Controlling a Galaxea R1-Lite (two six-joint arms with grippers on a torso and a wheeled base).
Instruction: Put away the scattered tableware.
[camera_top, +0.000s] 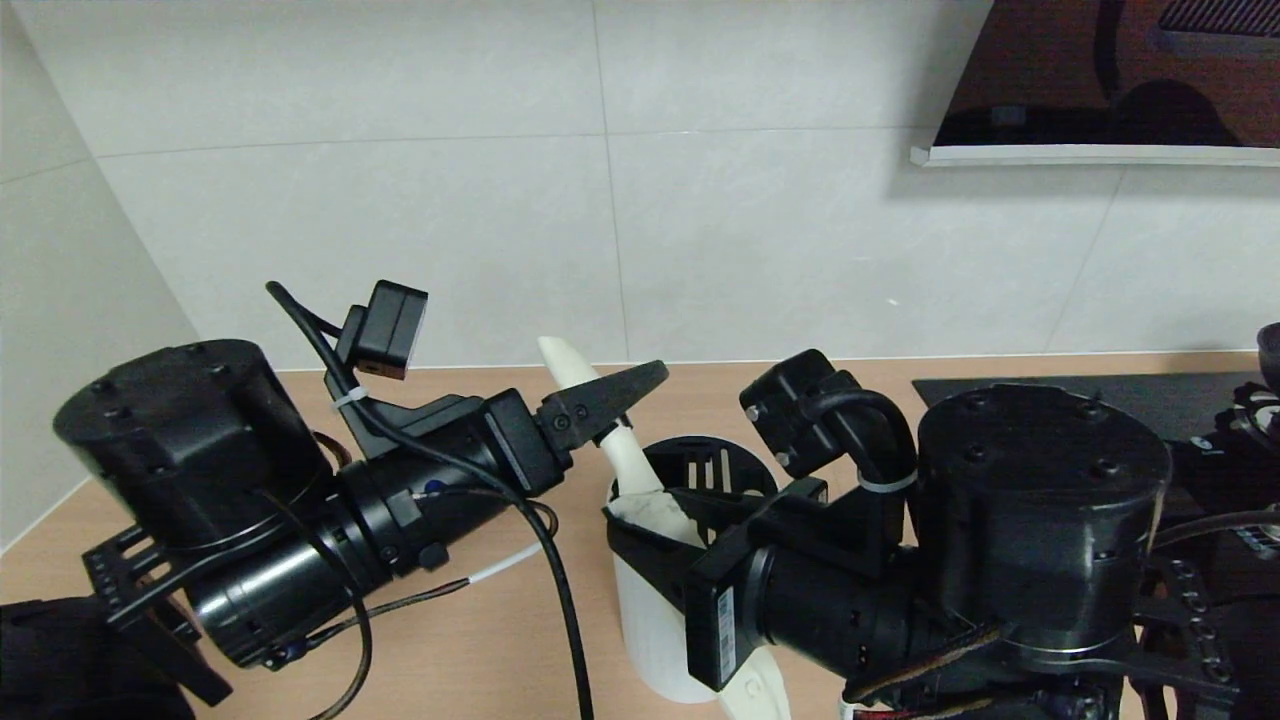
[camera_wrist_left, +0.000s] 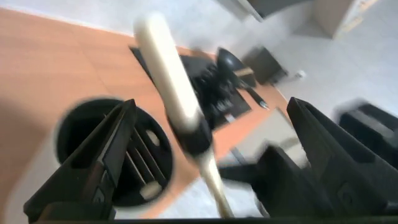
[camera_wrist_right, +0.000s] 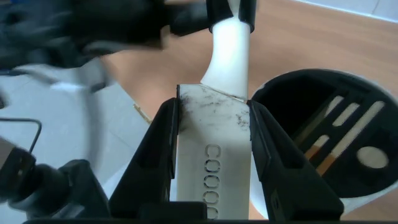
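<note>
Spatula, white, is only partly in sight in the head view. Its blade sits behind the right gripper, a pale end pokes out at the frame's bottom edge, and one finger of the left gripper crosses the handle while the other finger is hidden. The left wrist view is blurred, so the handle's surface is hard to read there.

Both arms lie low over the wooden counter, angled inward toward each other and meeting by the white holder. The right gripper is clamped on the flat, scratched blade with its row of holes, one finger on each edge. The left gripper has its fingers spread wide, and the handle runs between them unpinched.

The spatula's long axis is steep: handle end up, leaning toward the robot's left and the tiled wall, blade end down. It is held in the air just beside the holder's left rim, outside the black slotted insert, which stands empty.
</note>
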